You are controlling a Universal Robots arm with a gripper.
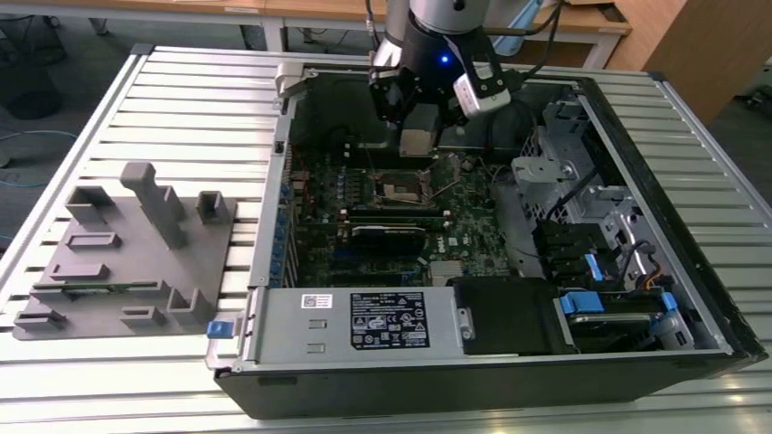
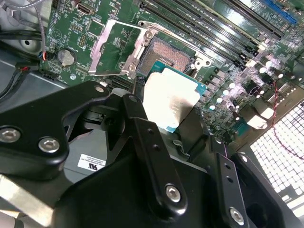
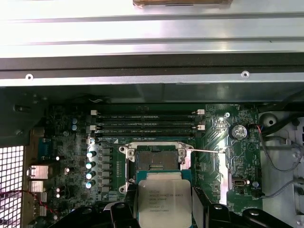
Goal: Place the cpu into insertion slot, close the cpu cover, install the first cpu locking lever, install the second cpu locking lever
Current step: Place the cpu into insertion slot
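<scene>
My end effector [image 1: 417,137]: closed on the cpu [image 2: 172,97], gripping it by two opposite edges, upper centre of the exterior view. The insertion slot [image 3: 156,159]: uncovered, near the cpu in both wrist views, apart from it. The cpu cover [image 2: 114,50]: swung open beside the slot. Open computer case [image 1: 675,298]: on the slatted surface [image 1: 145,90].

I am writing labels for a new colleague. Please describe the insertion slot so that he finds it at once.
Look into the open computer case at its green circuit board. On it, close to the gripper holding the cpu, lies the insertion slot. It is square and dark with a silvery rim, unlike the long narrow black slots beside it.
</scene>
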